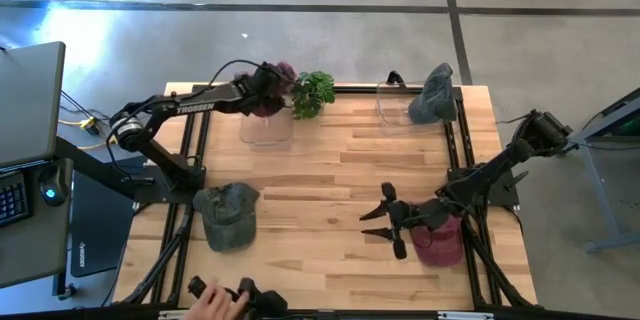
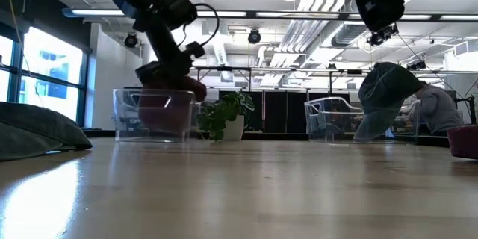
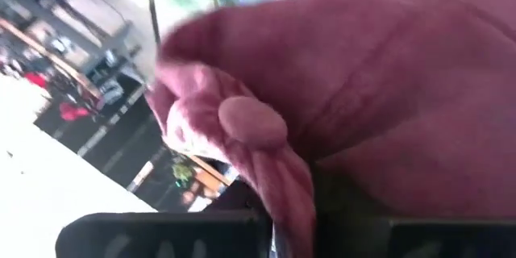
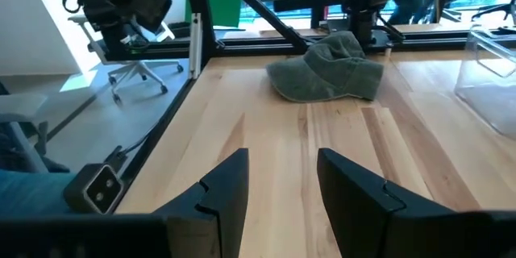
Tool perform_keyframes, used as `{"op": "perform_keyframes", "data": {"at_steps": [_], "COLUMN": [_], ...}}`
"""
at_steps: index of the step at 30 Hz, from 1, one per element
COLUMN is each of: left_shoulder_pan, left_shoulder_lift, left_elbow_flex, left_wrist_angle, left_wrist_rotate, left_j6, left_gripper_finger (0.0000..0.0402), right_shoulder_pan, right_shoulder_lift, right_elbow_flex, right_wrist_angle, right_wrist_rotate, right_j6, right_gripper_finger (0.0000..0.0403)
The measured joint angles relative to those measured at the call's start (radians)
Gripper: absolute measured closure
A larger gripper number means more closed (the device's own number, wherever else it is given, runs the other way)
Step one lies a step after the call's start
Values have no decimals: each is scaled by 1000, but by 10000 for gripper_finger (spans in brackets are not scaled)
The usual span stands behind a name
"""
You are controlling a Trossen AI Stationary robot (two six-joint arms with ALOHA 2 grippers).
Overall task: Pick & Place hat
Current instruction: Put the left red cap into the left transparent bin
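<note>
1. The left gripper is hanging over the clear bin at the table's far left, its jaws clamping a maroon cap.
2. In the left wrist view the maroon cap is filling the picture, its top button facing the camera and its fabric pinched between the dark fingers.
3. The right gripper is hovering above the bare wooden table right of the middle, its jaws standing apart and holding nothing.
4. A grey-green cap is lying on the table's near left side.
5. Another grey cap is resting in the second clear bin at the far right.
6. A second maroon cap is sitting just beside the right arm.
7. A small potted plant is standing between the bins.
</note>
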Motion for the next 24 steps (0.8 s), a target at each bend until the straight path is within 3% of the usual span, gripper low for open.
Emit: {"op": "perform_keyframes", "data": {"at_steps": [6,13,18,24], "left_shoulder_pan": [26,31,9,11], "left_shoulder_lift": [0,0,-1,-58], "left_elbow_flex": [0,0,0,2], "left_wrist_angle": [9,10,10,-21], "left_wrist_rotate": [7,57,-5,-1], "left_j6": [14,-134,-297,-448], "left_gripper_finger": [303,216,198,200], "right_shoulder_pan": [-26,-35,-35,-34], "right_shoulder_lift": [0,0,0,0], "right_elbow_flex": [0,0,0,0], "right_wrist_angle": [1,3,3,3], "right_wrist_rotate": [1,0,0,-3], "right_j6": [0,8,9,11], "right_gripper_finger": [258,258,258,258]}}
